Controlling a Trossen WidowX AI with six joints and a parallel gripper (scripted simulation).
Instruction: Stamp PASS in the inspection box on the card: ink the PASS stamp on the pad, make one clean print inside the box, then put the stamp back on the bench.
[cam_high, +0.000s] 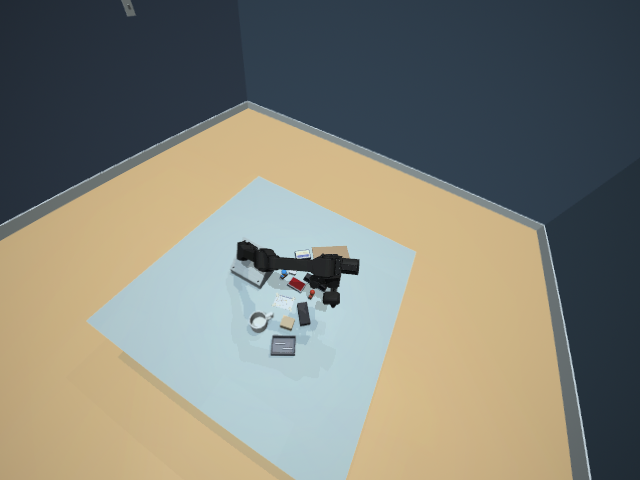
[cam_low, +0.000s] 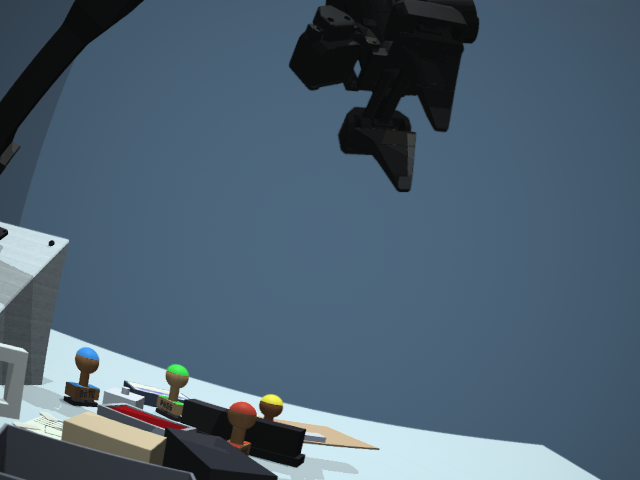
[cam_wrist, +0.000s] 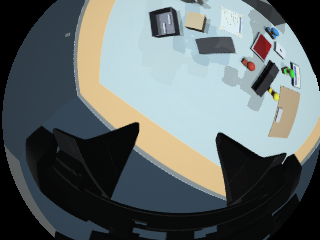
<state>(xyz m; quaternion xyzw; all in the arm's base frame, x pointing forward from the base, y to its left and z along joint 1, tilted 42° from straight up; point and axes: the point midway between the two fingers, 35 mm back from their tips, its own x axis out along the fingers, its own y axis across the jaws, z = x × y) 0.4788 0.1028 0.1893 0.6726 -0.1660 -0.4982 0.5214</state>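
The PASS stamp (cam_low: 175, 388) (cam_wrist: 291, 72) has a green knob and stands upright on the bench behind the red ink pad (cam_high: 296, 284) (cam_low: 149, 417) (cam_wrist: 263, 44). The white card (cam_high: 283, 302) (cam_wrist: 231, 20) lies flat near the pad; its box is too small to make out. My gripper (cam_high: 330, 298) (cam_low: 421, 149) (cam_wrist: 179, 132) is open and empty, hanging high above the bench, well apart from the stamps.
Blue (cam_low: 86, 376) (cam_wrist: 272, 30), red (cam_low: 240, 419) (cam_wrist: 248, 64) and yellow (cam_low: 270, 405) stamps stand nearby. A black bar (cam_wrist: 264, 78), a black block (cam_high: 303, 313), a tan block (cam_high: 287, 322), a mug (cam_high: 258, 320), a dark tray (cam_high: 283, 345) and cardboard (cam_high: 330, 251) lie around.
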